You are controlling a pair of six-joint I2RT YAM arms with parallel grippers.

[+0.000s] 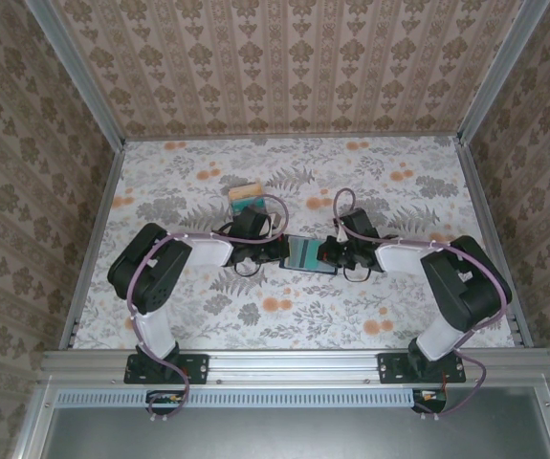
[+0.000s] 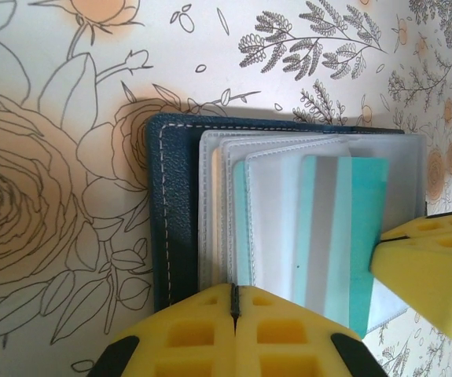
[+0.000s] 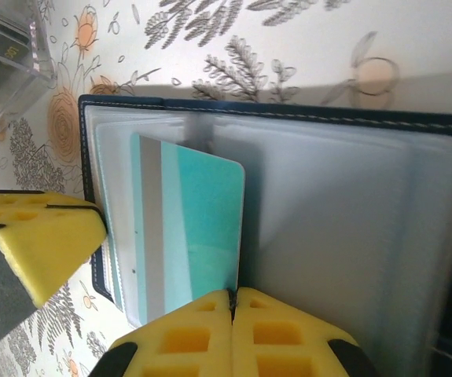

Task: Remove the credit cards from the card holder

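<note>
Extracting not yet complete: teal card (image 3: pixel 186 228) partly drawn from pocket, lying on open holder (image 1: pixel 310 254) at table centre. Left gripper (image 2: pixel 234 302) fingers pressed shut at holder edge. Right gripper (image 3: pixel 232 302) fingers likewise shut at card edge; grip on card not determinable. Contents of other pockets unclear. No legible writing.

Card holder (image 2: pixel 177 220): grained navy leatherette, pale stitching, frosted plastic sleeves (image 2: pixel 214 204). Teal card (image 2: pixel 343 236): smooth, glossy plastic. Tabletop (image 2: pixel 53 196): matt floral print.
</note>
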